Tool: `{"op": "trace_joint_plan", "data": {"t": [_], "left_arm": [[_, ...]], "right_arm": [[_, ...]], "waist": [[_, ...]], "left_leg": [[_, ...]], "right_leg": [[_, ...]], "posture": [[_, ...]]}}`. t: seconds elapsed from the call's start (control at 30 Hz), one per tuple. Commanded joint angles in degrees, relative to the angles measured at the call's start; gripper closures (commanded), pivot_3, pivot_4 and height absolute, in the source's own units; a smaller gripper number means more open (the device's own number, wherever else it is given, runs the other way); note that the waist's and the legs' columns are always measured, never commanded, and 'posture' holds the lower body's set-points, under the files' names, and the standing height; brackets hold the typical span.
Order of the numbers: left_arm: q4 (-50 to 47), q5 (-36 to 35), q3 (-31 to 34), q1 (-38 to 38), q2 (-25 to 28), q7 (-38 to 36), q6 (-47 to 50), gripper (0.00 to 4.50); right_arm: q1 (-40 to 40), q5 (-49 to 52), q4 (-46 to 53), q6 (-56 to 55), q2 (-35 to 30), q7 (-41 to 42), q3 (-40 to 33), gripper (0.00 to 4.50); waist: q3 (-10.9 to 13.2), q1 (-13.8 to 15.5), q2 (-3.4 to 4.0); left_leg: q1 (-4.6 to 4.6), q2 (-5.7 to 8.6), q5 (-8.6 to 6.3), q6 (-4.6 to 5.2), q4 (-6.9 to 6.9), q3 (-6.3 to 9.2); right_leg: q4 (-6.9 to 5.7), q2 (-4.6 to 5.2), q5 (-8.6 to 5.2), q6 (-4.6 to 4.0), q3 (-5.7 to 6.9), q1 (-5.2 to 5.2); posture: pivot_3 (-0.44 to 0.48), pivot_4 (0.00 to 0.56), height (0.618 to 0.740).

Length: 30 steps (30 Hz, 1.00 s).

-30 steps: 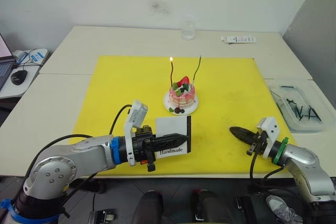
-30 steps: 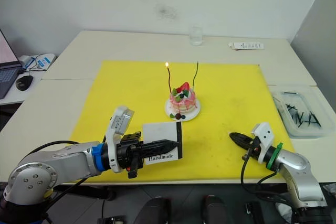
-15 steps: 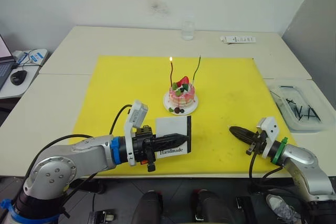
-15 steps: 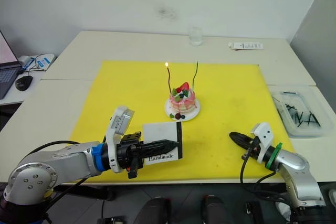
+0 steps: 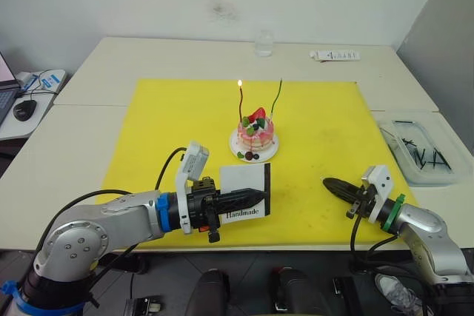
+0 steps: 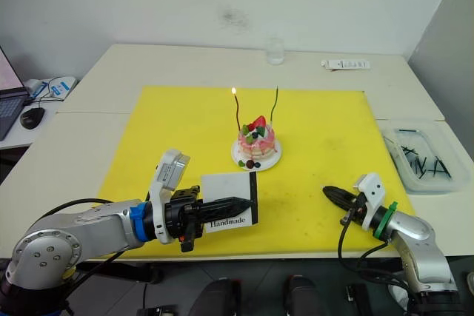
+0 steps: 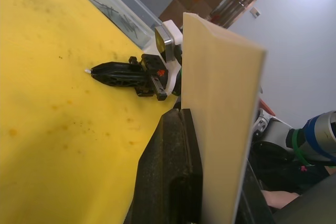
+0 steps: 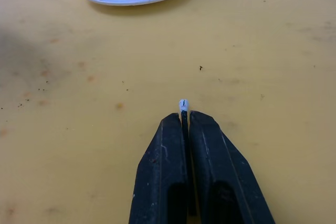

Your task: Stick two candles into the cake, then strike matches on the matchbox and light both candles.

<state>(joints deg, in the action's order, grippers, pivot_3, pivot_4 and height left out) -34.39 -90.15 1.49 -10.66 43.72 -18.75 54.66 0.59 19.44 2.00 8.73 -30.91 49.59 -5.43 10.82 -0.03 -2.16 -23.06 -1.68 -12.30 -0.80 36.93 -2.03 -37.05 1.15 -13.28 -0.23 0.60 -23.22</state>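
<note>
Yellow mat [image 5: 148, 120]: wide bare room to both sides of the cake [image 5: 255, 136], which sits mid-mat on its white plate.
Red candle [image 5: 242, 101], lit, and green candle [image 5: 277, 98], unlit, stand in the cake.
Left gripper [image 5: 255, 197]: jaws clamped on matchbox [image 5: 244, 191], upright near the mat's front edge.
Right gripper [image 5: 327, 183]: fingers pinched on a match [image 8: 183, 107], white tip protruding, low over the mat's front right.
Clear tray [image 5: 441, 135] of matches [image 5: 424, 156]: off the mat, right.
Glass [image 5: 264, 43]: far table edge.
</note>
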Motion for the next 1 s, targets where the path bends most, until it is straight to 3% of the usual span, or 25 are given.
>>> {"op": "trace_joint_plan", "data": {"t": [0.03,0.33,0.47,0.67,0.87,1.0], "left_arm": [[-2.0,-0.8,-0.1,-0.7,-0.1,-0.2,-0.4,4.50],[-1.8,-0.7,-0.2,-0.7,-0.4,-0.1,-0.4,4.50],[-0.2,-0.4,0.0,-0.7,-0.5,-0.3,-0.3,4.50],[7.5,1.9,-0.4,-3.8,-2.1,-0.9,0.5,4.50],[12.6,7.3,-1.6,-8.1,-6.5,0.2,0.5,4.50],[13.4,7.0,-0.7,-8.8,-9.2,1.6,0.9,4.50]], "right_arm": [[-0.2,-0.1,-0.8,0.5,0.4,-0.4,0.5,4.36],[-0.4,0.9,0.6,1.4,-0.4,0.2,-0.4,4.36],[0.9,4.6,8.4,7.6,-3.4,0.9,-1.7,4.36],[10.5,10.2,25.5,21.3,-11.9,3.0,2.6,4.36],[20.6,3.5,27.8,22.3,-13.4,0.2,9.7,4.36],[23.8,3.3,29.3,24.2,-12.1,-1.1,11.5,4.36]], "waist": [[0.0,0.0,0.00],[0.0,0.0,0.00],[0.0,0.0,0.07],[0.2,-0.1,0.23],[0.2,0.1,0.17],[0.2,0.1,0.17]], "left_leg": [[0.00,0.00,0.00,0.00,0.00,0.00],[0.00,0.00,0.00,-0.01,-0.01,0.01],[-0.03,0.01,0.00,-0.01,-0.03,-0.02],[-0.03,-0.01,0.00,-0.01,-0.09,0.00],[-0.28,0.01,-0.01,-0.01,-0.19,0.12],[-1.03,0.08,-0.01,-0.01,-0.05,0.03]], "right_leg": [[0.00,0.00,0.00,0.00,0.00,0.00],[0.03,0.00,0.00,-0.01,0.00,0.00],[0.03,0.02,-0.01,-0.01,-0.01,-0.04],[-0.01,0.00,-0.01,-0.02,0.04,-0.11],[0.10,-0.03,-0.12,-0.11,0.19,-0.22],[0.08,-0.01,0.08,0.42,0.12,-0.87]], "posture": [[0.000,0.150,0.740],[0.000,0.150,0.740],[0.000,0.150,0.740],[0.000,0.150,0.740],[0.000,0.150,0.740],[0.000,0.150,0.740]]}}
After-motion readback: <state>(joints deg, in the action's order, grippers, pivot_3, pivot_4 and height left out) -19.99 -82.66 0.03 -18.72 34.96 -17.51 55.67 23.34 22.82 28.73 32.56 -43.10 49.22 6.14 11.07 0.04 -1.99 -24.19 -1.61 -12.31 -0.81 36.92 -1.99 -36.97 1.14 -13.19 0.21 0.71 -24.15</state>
